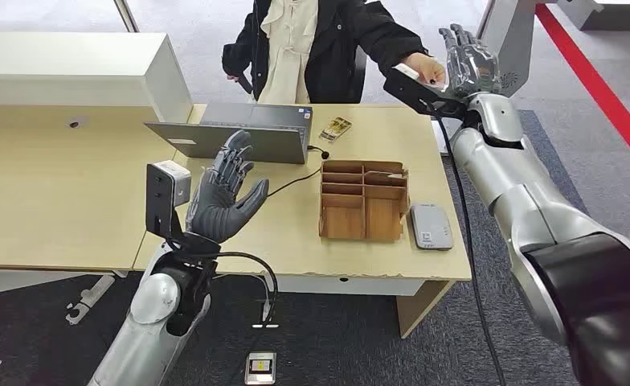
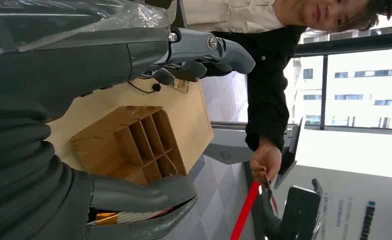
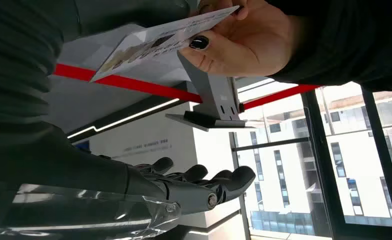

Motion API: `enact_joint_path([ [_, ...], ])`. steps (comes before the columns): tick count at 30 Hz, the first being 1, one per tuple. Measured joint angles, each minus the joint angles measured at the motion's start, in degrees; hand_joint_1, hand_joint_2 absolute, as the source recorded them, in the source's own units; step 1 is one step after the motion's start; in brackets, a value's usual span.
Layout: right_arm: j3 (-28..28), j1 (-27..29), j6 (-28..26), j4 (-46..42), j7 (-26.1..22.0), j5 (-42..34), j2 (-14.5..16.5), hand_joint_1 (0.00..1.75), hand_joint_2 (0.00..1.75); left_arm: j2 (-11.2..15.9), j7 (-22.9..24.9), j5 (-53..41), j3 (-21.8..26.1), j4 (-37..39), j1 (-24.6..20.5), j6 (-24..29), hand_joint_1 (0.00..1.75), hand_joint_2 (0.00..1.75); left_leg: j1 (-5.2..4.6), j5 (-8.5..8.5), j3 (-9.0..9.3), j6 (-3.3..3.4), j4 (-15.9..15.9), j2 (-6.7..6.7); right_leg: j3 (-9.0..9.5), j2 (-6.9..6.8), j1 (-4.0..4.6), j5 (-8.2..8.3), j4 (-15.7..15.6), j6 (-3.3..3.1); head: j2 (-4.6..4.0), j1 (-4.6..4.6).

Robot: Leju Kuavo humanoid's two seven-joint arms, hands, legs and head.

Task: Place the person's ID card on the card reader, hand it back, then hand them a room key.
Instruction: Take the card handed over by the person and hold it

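- Person, top centre of head view: cut off at top edge, upper body only.
- ID card in person's hand, upper right: too small to read; far end hidden behind right hand.
- Right wrist view: card print blurred, near end in plain view.
- Small item on worktop by laptop: too small to ID.
- Device on floor, bottom centre: cut by bottom edge, screen unreadable.
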Motion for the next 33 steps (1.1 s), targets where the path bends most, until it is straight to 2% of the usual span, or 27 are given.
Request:
enact_joint_path([
  [17,-0.03,-0.78,-1.25,1.27,-1.26,-0.42,0.59,1.75,1.75,0.00,0.17,-0.40,0.02,-0.06,0.77,0.45,0.00,1.75,0.00,0.01,0.01,-0.01,0.01,0.00,0.00,0.00,0.00,0.01,0.00,0.01,0.00,0.01],
  [26,-0.28,-0.77,-1.91,1.26,-4.12,-2.65,0.54,1.75,1.75,0.00,1.13,-0.63,-0.05,-0.60,1.27,1.97,0.00,1.75,0.00,0.02,0.02,-0.01,0.01,0.01,0.00,0.00,0.00,0.02,0.00,0.00,0.00,-0.01],
  [33,-1.50,0.41,-1.31,0.79,-7.12,-6.01,-1.49,1.75,1.75,0.14,2.48,-0.95,0.04,-2.58,2.84,4.74,0.00,1.75,-0.01,0.02,0.01,-0.02,0.01,-0.01,0.01,-0.01,0.01,0.02,-0.01,0.00,0.00,0.01],
])
